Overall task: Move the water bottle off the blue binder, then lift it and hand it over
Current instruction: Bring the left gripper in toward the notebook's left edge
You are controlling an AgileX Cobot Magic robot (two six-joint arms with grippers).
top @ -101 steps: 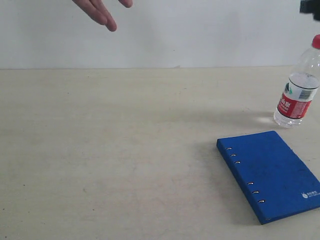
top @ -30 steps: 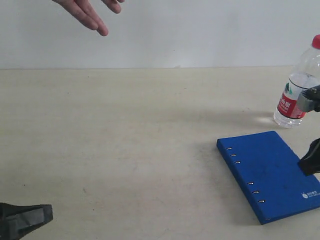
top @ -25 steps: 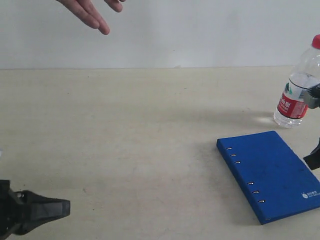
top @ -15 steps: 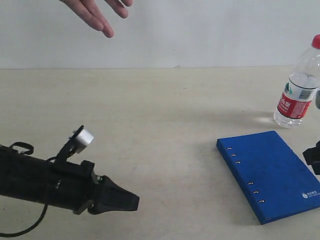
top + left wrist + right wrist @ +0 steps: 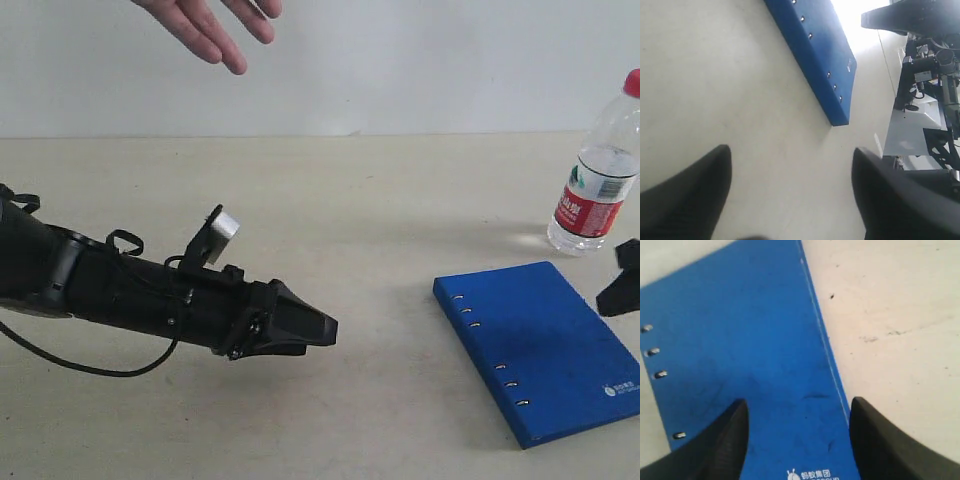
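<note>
Plainly, the water bottle (image 5: 598, 175) is already off the blue binder (image 5: 540, 345): it stands upright on the bench (image 5: 300, 200), just beyond the binder's far corner and apart from it. The right tool (image 5: 797, 405) is held directly above the binder, with the long edge opposite the ring holes lying between its fingers. These are spread wide and nothing is held. The bottle is near this tool, on its far side. The left tool (image 5: 790, 155) is likewise opened wide and empty. It is pointed toward the binder, which lies well ahead of it, the ring-hole edge turned toward it and the long axis slanted across the line of approach. An open hand (image 5: 215, 28) is held out high on the left tool's side. For lifting, the right tool is judged the nearer; for the handover, the left.
</note>
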